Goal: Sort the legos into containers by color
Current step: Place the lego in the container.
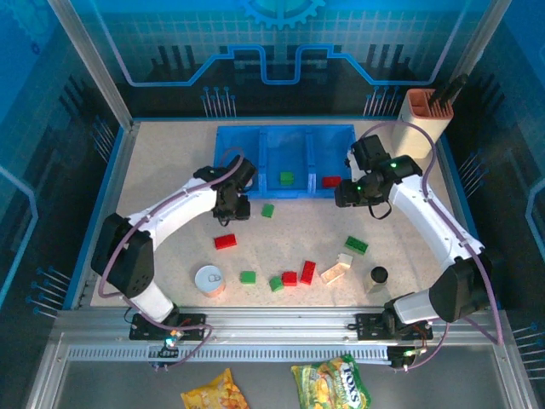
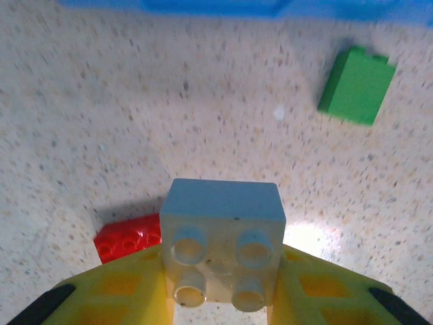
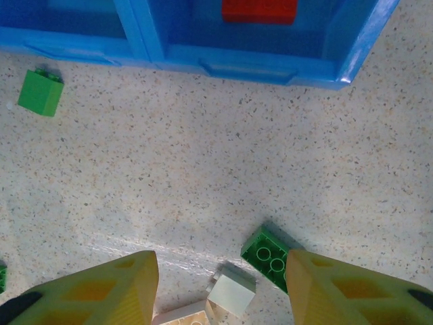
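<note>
Two legos are binned, one colour per compartment: a green brick [image 1: 287, 178] in the middle of the blue bin [image 1: 255, 129], a red brick [image 1: 331, 181] in the right. Left gripper [image 2: 220, 296] clamped on a cream brick [image 2: 223, 217], just short of the bin; probably bound for the left compartment. Right gripper [image 3: 220, 274] jaws apart, holding nothing, above loose legos [image 1: 307, 272] on the desk [image 1: 170, 162]. Snack bag [image 1: 332, 385] seems to read "FOX'S".

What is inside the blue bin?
One green brick in the middle compartment of the blue bin, one red brick in the right. The left arm covers the left compartment's near corner.
</note>
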